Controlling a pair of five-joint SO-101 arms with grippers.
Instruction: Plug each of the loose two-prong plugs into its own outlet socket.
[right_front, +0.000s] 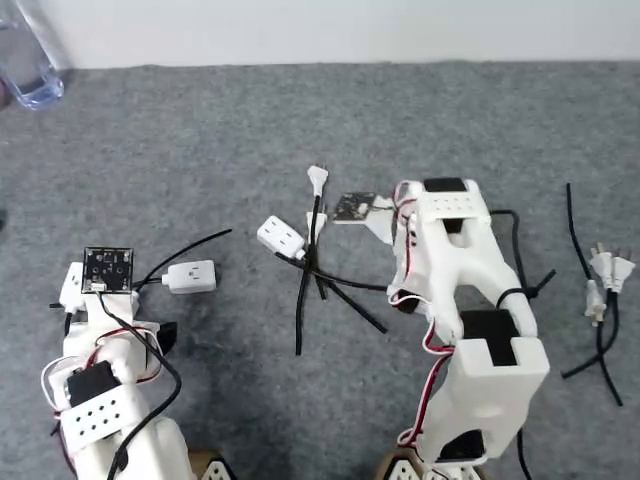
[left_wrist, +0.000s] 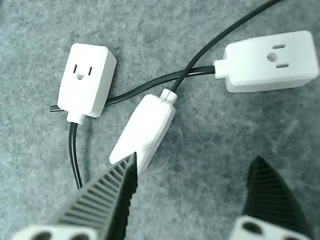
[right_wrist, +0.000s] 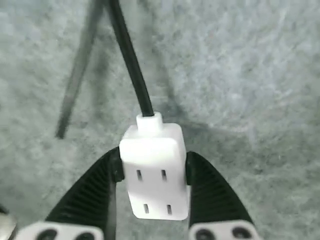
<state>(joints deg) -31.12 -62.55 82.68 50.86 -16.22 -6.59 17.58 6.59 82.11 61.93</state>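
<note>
On the mat (right_front: 200, 130), no plug is seated yet: the right gripper (right_wrist: 152, 161) pinches an empty socket (right_wrist: 152, 175), and the left gripper (left_wrist: 195, 162) hangs spread over another socket between two more sockets, both empty.

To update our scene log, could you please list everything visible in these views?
Outlet sockets: three, white, apart, before the left gripper.
Held socket: one, white, clamped in the right gripper.
Middle socket of those three: white, between the other two.
Loose plugs: white, two upper centre, about three at the high view's right edge.
Cords: several, black, trailing from sockets and plugs.
Clear container: one, far left corner.
Carpet: grey, underneath everything.
Arms: two, white, near edge.
Grippers: two, black; left open, right shut.
</note>
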